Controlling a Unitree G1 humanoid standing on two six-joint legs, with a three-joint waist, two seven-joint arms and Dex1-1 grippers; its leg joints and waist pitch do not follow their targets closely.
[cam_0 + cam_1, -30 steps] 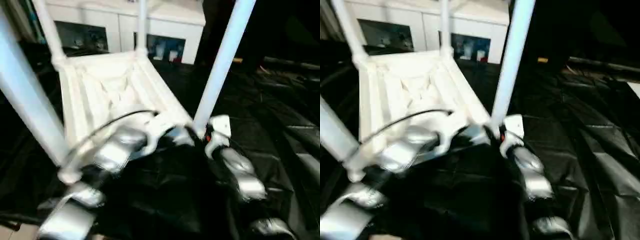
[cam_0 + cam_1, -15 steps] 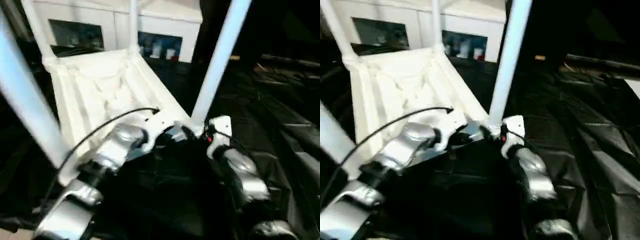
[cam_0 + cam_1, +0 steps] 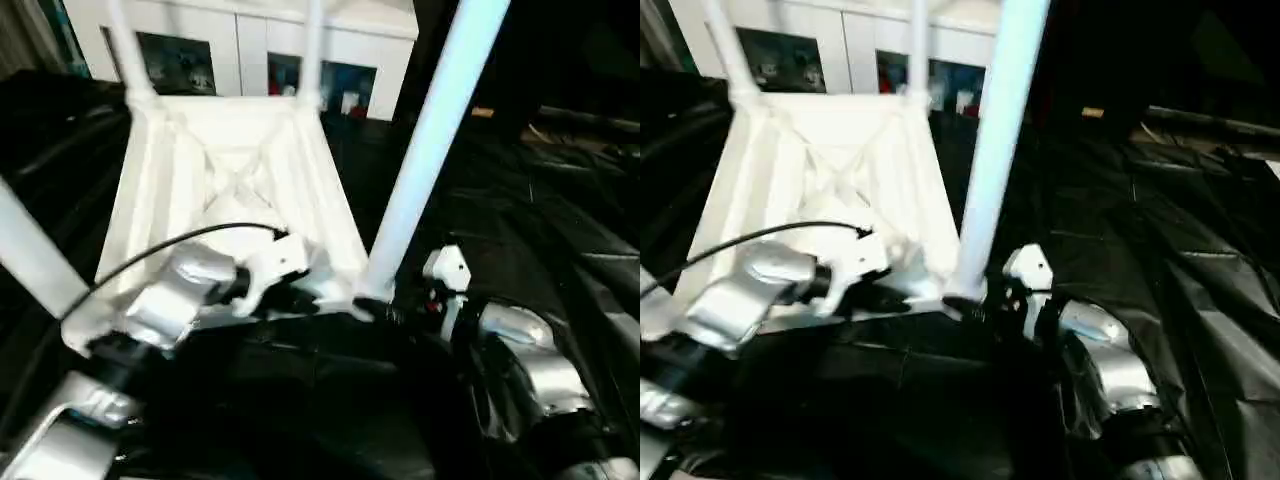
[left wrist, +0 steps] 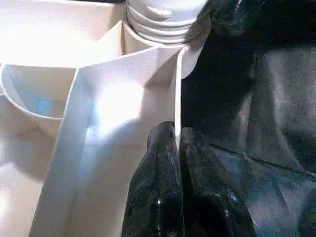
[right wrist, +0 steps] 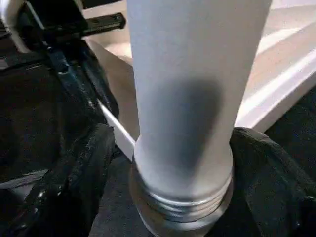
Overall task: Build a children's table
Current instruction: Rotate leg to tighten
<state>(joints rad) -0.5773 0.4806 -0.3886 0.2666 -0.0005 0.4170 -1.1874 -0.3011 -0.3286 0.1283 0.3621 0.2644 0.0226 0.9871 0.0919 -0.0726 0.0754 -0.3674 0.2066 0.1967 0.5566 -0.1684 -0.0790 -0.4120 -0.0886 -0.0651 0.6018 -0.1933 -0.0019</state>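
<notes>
Head views: the children's table (image 3: 225, 190) lies upside down on the black-clothed bench (image 3: 1160, 250), legs up. Left wrist view: the left gripper (image 4: 177, 148) has its jaws pinched on the table's thin rim. Right wrist view: the right gripper (image 5: 168, 163) has its jaws spread around the near-corner leg (image 5: 190, 94), touching it.

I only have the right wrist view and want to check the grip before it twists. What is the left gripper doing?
Observer: The left gripper is pinched shut on the thin edge wall of the children's table, beside the near right socket.
Operator: How many legs are in?
Observer: Four stand up from the upturned top; the right gripper has its fingers on either side of the near right leg.
Operator: What is it resting on?
Observer: A black cloth covering the work table.
</notes>
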